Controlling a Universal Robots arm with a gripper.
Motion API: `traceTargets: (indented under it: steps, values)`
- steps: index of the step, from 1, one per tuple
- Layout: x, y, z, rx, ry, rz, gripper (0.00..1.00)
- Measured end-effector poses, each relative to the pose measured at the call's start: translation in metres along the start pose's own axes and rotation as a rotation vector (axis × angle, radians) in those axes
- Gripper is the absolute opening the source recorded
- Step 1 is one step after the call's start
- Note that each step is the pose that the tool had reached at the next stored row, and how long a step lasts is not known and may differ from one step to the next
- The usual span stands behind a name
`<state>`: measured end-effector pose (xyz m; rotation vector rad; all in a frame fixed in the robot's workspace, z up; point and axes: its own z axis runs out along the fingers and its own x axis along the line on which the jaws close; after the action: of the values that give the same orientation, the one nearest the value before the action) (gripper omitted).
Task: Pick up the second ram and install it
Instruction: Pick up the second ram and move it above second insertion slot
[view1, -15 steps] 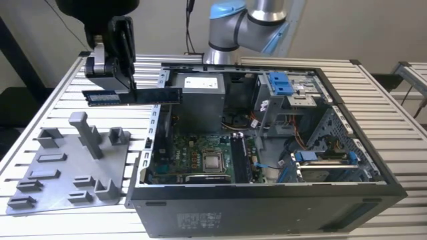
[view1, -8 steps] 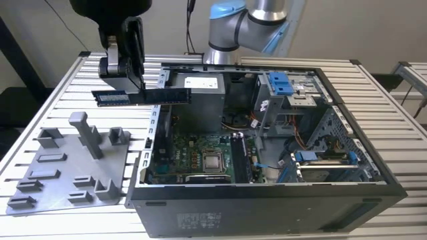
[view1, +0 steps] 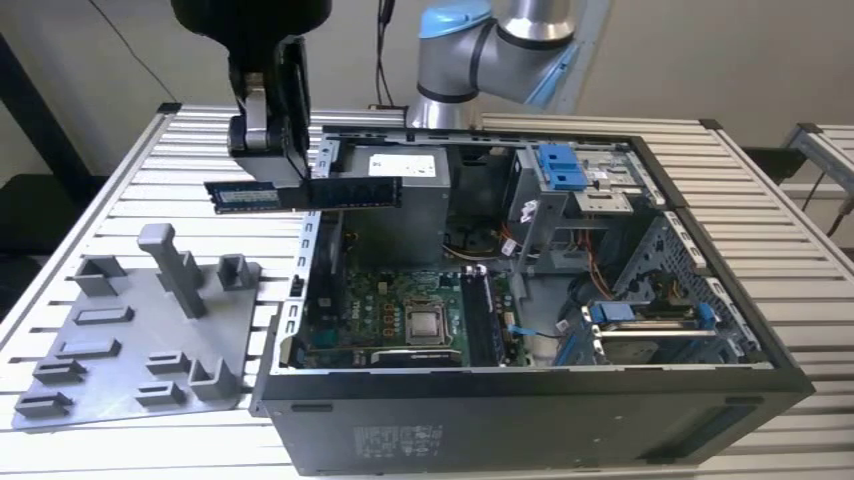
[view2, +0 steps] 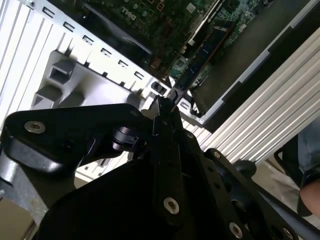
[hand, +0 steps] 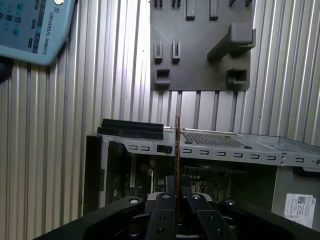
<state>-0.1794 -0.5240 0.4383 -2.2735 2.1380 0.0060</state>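
Observation:
The second ram (view1: 304, 193), a long dark stick with a blue-and-white label near its end on the exterior view's left, hangs level above the open computer case's (view1: 534, 300) wall on that same side. My gripper (view1: 296, 182) is shut on it from above, near its middle. The first wrist view shows the ram (hand: 178, 145) edge-on as a thin line running out from between the fingers (hand: 165, 212). In the second wrist view it (view2: 200, 57) juts out past the fingers over the motherboard (view2: 165, 20). Long dark memory slots (view1: 478, 312) lie beside the processor socket (view1: 424, 325).
A grey tray (view1: 120, 345) with an upright post (view1: 171, 268) lies on the slatted table (view1: 120, 180) at the exterior view's left of the case. Drive bays with blue clips (view1: 567, 170) and cables crowd the case's other side. A teach pendant (hand: 30, 25) rests on the table.

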Motion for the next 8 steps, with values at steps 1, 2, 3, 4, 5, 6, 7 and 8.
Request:
traceTargets:
  steps: [1, 2, 3, 4, 5, 6, 7, 8]
  values:
    - [0.0001, -0.0016, 0.0001, 0.0, 0.0, 0.0, 0.14]
    - [0.0002, -0.0031, 0.0001, -0.0001, 0.0001, 0.0, 0.14]
    - [0.0003, -0.0046, 0.0001, 0.0, 0.0001, 0.0, 0.14]
    - [0.0004, -0.0062, 0.0002, 0.0, 0.0001, 0.0, 0.14]
    - [0.0005, -0.0078, 0.0002, 0.0, 0.0001, 0.0, 0.14]
    - [0.0006, -0.0092, 0.0003, 0.0, 0.0001, 0.0, 0.14]
    - [0.0007, -0.011, 0.0004, 0.0, 0.0001, 0.0, 0.14]
    - [0.0008, -0.0126, 0.0005, 0.0, 0.0, 0.0, 0.14]
